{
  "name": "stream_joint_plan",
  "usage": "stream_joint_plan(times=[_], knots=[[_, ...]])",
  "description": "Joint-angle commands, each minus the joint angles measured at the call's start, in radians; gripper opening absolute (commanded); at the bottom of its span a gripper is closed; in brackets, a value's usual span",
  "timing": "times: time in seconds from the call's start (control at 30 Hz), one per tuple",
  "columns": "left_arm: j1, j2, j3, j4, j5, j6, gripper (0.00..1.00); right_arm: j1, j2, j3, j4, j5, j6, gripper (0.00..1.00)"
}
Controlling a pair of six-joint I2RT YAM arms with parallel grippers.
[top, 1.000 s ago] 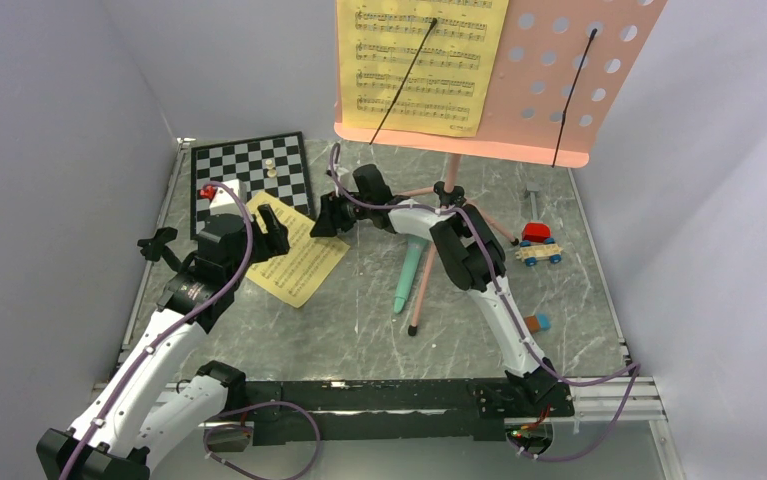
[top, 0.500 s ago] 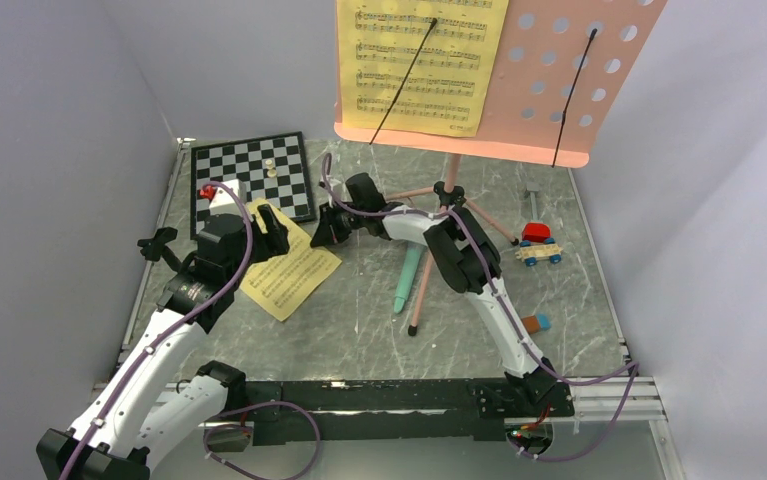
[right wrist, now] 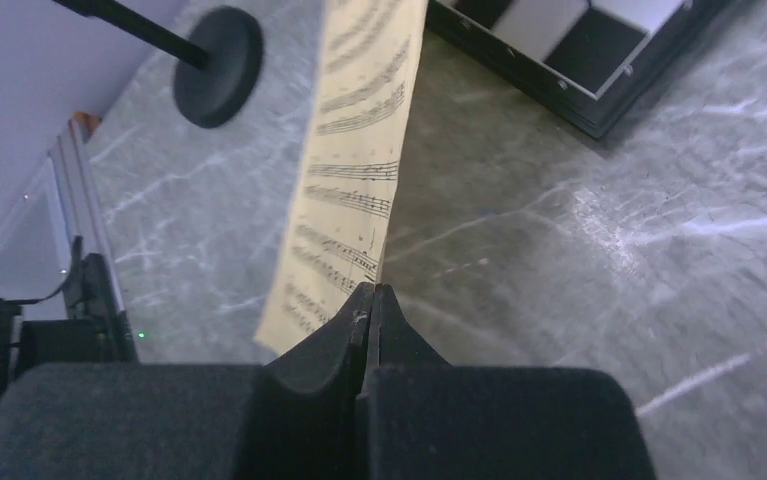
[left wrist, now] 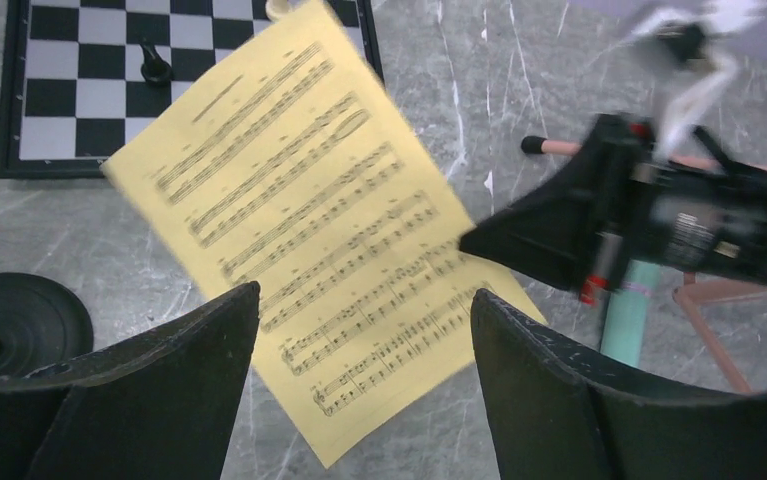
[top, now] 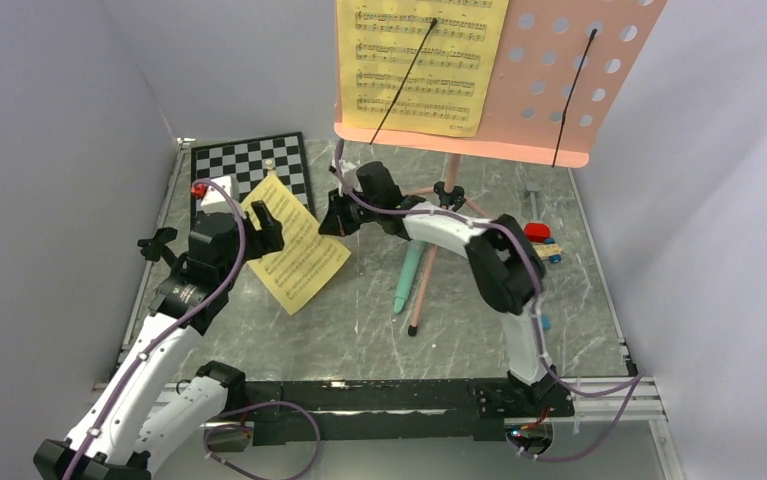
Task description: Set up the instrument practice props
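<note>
- Grey marble table (top: 359, 320): the right gripper (right wrist: 371, 296) pinches the yellow sheet-music page (top: 294, 245) by its three-o'clock edge, tilted up.
- The left gripper (left wrist: 364, 300), fingers spread, hovers over the page, eight o'clock from the pink music stand (top: 559, 90).

The chessboard (top: 239, 160) lies at the table's (top: 359, 320) far left corner with a black piece (left wrist: 154, 66) on it; a red toy (top: 535, 231) (half hidden) sits far right.

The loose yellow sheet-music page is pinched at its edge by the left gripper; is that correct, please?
Not quite: it is the right gripper that pinches the loose yellow sheet-music page at its edge, as the right wrist view shows.
</note>
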Motion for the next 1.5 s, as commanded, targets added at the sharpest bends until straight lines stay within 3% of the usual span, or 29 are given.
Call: stream_joint_plan(times=[0.0, 0.2, 0.37, 0.6, 0.83, 1.07, 1.47], knots=[[0.012, -0.025, 0.069, 0.009, -0.001, 0.034, 0.82, 0.056, -0.269, -0.117, -0.037, 0.177, -0.031, 0.0], [0.014, -0.012, 0.047, 0.063, 0.078, 0.019, 0.83, 0.099, -0.584, -0.34, -0.172, 0.401, -0.037, 0.0], [0.014, 0.029, -0.01, 0.17, 0.208, -0.011, 0.83, 0.103, -0.948, -0.527, -0.317, 0.628, -0.005, 0.0], [0.004, 0.162, -0.082, 0.425, 0.485, -0.08, 0.81, 0.069, -1.254, -0.57, -0.596, 0.887, 0.061, 0.0], [-0.06, 0.283, -0.134, 0.686, 0.568, -0.147, 0.85, 0.039, -1.364, -0.591, -0.74, 1.036, 0.158, 0.0], [-0.1, 0.467, -0.199, 1.112, 0.651, -0.253, 0.87, 0.004, -1.417, -0.628, -0.818, 1.145, 0.277, 0.0], [-0.168, 0.668, -0.204, 1.366, 0.7, -0.332, 0.88, -0.063, -1.475, -0.657, -0.874, 1.2, 0.335, 0.0]])
